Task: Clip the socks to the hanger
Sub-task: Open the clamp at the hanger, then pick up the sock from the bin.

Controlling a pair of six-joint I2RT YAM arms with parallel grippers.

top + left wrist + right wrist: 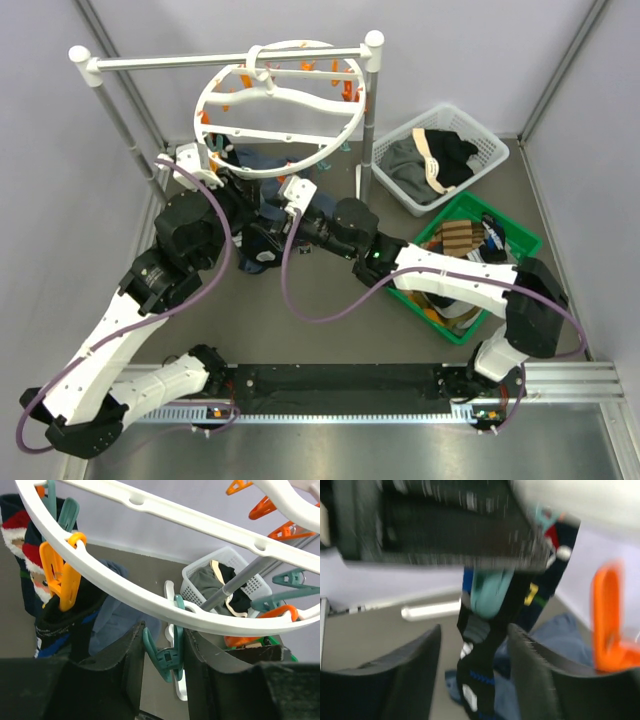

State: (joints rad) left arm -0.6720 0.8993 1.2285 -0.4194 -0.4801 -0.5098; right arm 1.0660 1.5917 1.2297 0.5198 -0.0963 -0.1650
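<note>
Before you on the grey counter [330, 290]: a white slatted plastic basket [497, 150] of grey, black and cream clothes [430, 160], beside a green plastic crate [522, 238]. Behind stands a white straight-bar rack [200, 61] on two posts.

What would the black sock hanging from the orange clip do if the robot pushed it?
Probably floppy: the black sock hangs limp and bunched below its orange clip. It would likely swing, not tip. It seems light, since one small clip holds it.

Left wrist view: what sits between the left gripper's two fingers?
A teal clip, hanging from the hanger, sits in the left gripper, between its two fingers. The left wrist view shows this; whether the fingers press it is unclear.
</note>
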